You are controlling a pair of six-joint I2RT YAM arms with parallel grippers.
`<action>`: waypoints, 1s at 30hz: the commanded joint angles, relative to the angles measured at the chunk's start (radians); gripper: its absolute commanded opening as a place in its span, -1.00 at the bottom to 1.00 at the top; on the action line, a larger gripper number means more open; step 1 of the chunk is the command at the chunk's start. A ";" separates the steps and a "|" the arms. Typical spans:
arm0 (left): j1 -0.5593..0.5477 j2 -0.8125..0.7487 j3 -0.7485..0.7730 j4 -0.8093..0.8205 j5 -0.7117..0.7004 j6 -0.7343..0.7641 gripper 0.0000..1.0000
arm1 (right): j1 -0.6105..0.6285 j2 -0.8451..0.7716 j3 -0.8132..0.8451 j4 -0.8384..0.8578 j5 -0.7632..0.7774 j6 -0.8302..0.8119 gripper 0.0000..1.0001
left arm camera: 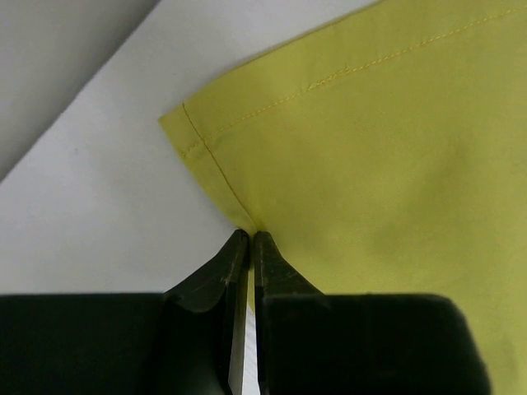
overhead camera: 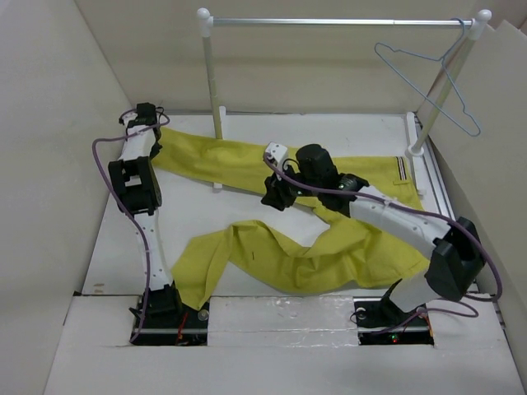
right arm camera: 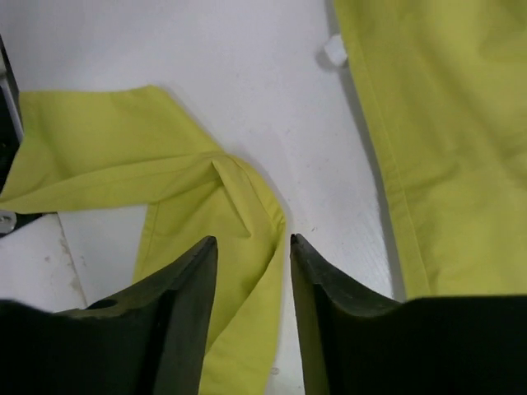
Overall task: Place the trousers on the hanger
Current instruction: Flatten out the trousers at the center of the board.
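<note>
The mustard-yellow trousers (overhead camera: 272,255) lie spread on the white table, one leg running to the far left and the other folded toward the front. The striped waistband edge (overhead camera: 401,169) is at the right. My left gripper (overhead camera: 148,119) is at the far-left leg end; in the left wrist view it (left arm camera: 249,234) is shut on the hem edge of the trousers (left arm camera: 387,140). My right gripper (overhead camera: 276,196) is open over the middle; in the right wrist view it (right arm camera: 253,240) straddles a folded edge of the trousers (right arm camera: 230,206). The pale blue hanger (overhead camera: 428,70) hangs on the rail at the back right.
A rail with white posts and a metal bar (overhead camera: 329,22) stands across the back; its left post (overhead camera: 212,82) rises from the cloth. Cardboard walls close in the left, back and right. A white ledge (overhead camera: 272,317) runs along the front by the arm bases.
</note>
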State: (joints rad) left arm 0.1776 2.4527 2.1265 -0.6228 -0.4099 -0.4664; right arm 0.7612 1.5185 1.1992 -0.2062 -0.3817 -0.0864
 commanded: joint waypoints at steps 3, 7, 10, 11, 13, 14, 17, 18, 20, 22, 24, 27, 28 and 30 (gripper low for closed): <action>0.094 -0.131 -0.356 0.004 -0.110 -0.014 -1.00 | -0.040 -0.155 0.001 -0.106 0.116 -0.026 0.13; 0.094 -0.245 -0.504 0.024 -0.171 -0.052 -1.00 | -0.117 -0.184 -0.067 -0.157 0.185 -0.026 0.21; 0.094 -0.349 -0.597 0.020 -0.204 -0.075 -1.00 | -0.232 -0.214 -0.142 -0.133 0.201 0.003 0.28; 0.094 -0.398 -0.609 0.017 -0.210 -0.095 -1.00 | -0.261 -0.222 -0.160 -0.121 0.207 0.014 0.32; 0.094 -0.451 -0.622 -0.004 -0.184 -0.107 -1.00 | -0.382 -0.239 -0.211 -0.082 0.187 0.051 0.37; 0.094 -0.461 -0.622 -0.005 -0.184 -0.112 -1.00 | -0.382 -0.239 -0.211 -0.082 0.187 0.051 0.37; 0.048 -0.530 -0.605 -0.011 -0.144 -0.103 -0.52 | -0.512 -0.254 -0.265 -0.027 0.139 0.083 0.38; 0.030 -0.556 -0.603 -0.003 -0.135 -0.104 -0.41 | -0.545 -0.259 -0.282 -0.013 0.127 0.135 0.38; -0.029 -0.645 -0.622 0.050 -0.046 -0.092 -0.22 | -0.647 -0.259 -0.323 0.024 0.093 0.161 0.39; -0.119 -0.698 -0.629 0.099 0.024 -0.077 -0.17 | -0.730 -0.267 -0.342 0.036 0.107 0.185 0.39; -0.200 -0.762 -0.626 0.107 0.039 -0.078 -0.17 | -0.801 -0.277 -0.365 0.034 0.092 0.209 0.39; -0.403 -0.849 -0.678 0.176 0.118 -0.054 -0.17 | -0.933 -0.322 -0.392 0.021 0.151 0.217 0.42; -0.456 -0.862 -0.698 0.195 0.144 -0.058 -0.18 | -0.976 -0.333 -0.395 0.007 0.168 0.217 0.44; -0.580 -0.897 -0.717 0.215 0.172 -0.066 -0.18 | -1.098 -0.336 -0.398 0.002 0.185 0.202 0.48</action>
State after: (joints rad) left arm -0.2932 1.6024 1.4582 -0.4301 -0.3256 -0.5396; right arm -0.2276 1.2194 0.8021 -0.2459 -0.2394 0.1020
